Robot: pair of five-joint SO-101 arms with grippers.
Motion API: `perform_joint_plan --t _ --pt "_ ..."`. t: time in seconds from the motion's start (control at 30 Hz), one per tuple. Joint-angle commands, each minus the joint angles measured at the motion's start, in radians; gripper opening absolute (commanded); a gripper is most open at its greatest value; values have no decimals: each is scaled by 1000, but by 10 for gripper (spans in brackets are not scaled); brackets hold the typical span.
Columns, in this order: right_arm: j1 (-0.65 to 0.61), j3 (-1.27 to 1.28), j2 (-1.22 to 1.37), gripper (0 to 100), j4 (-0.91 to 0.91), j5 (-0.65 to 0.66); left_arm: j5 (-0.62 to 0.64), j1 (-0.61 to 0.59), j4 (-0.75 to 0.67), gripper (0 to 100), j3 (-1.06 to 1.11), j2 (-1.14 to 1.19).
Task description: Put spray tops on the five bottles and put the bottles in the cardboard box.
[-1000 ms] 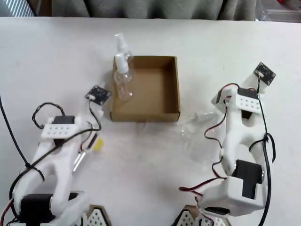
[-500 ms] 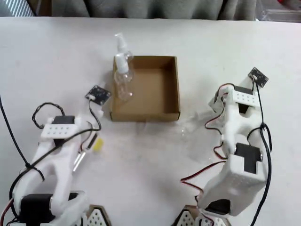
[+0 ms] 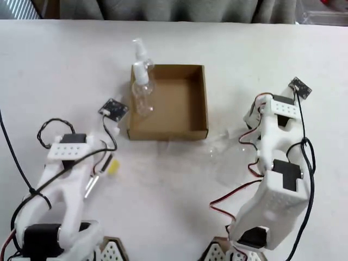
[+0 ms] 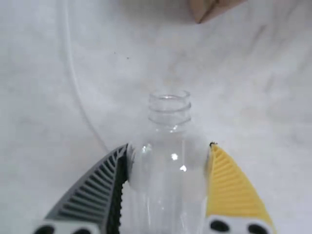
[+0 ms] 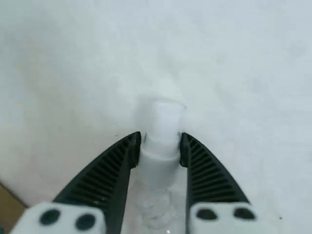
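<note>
Pinching a spray top (image 5: pixel 163 122), the right gripper (image 5: pixel 160 141) has pulled back at far right — capping seems next. Lower left, the left gripper (image 4: pixel 168 163) clamps an uncapped bottle (image 4: pixel 168 109) — near the box (image 3: pixel 205 98).

White table (image 3: pixel 54 65), grey curtain (image 3: pixel 163 10) behind.

Cardboard box (image 3: pixel 182 103) — brown, square, open-topped, mid-table. Two clear bottles (image 3: pixel 143 95) w/ white spray tops (image 3: pixel 140 51) fitted stand upright inside, against the box's left wall. Third bottle (image 4: pixel 168 170), also clear, threaded neck bare, no top, sits clamped in left gripper (image 4: pixel 168 151). Loose spray top (image 5: pixel 163 126) — white, pinched at its collar by right gripper (image 5: pixel 160 139).
</note>
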Motion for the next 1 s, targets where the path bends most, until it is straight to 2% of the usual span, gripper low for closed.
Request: perform_joint_plan --t 0.0,0.1,0.17,0.4,0.5,0.63,0.8,0.97 --pt "-16 -35 -10 74 31 -2 6 13 -11 21 2 -41" --pt "-12 -37 -18 62 28 49 6 13 -11 21 2 -41" --pt "-12 -58 -18 12 31 81 6 13 -11 21 2 -41" --pt "38 -150 -38 16 87 98 32 12 -11 20 -8 -41" --pt "73 -247 -68 16 143 172 60 12 5 20 -29 -61" --pt "117 -410 -128 16 240 284 61 4 87 20 -66 -196" --pt "97 -585 -208 16 366 433 69 19 249 22 -175 -458" --pt "76 -660 -300 16 384 516 72 62 304 24 -288 -636"
